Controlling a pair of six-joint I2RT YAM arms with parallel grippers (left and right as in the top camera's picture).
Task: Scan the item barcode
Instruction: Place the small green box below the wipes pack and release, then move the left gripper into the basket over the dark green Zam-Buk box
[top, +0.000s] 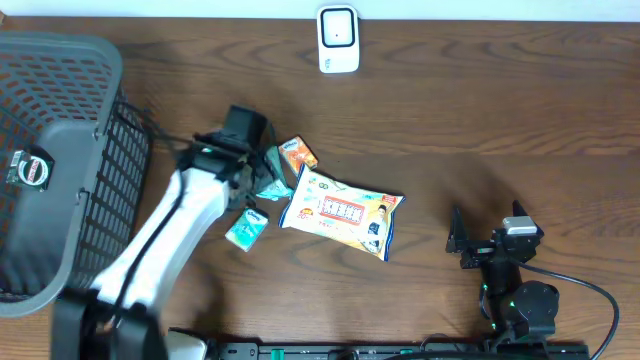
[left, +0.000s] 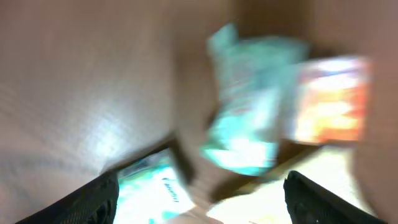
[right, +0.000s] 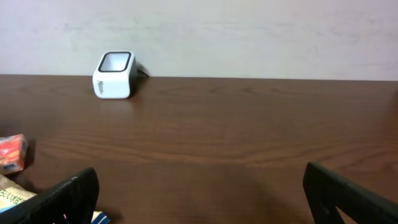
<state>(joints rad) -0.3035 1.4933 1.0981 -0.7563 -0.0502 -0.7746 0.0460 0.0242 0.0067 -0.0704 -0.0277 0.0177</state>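
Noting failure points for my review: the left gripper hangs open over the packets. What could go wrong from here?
The small teal packets, orange packet and big wipes pack lie crowded together; the left gripper may grab two or push one aside.
The scanner stands far from them, so a thin packet could slip en route.

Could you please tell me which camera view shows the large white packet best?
The overhead view: the large packet lies whole there. The right wrist view catches only its corner; the left wrist view is too blurred to tell.
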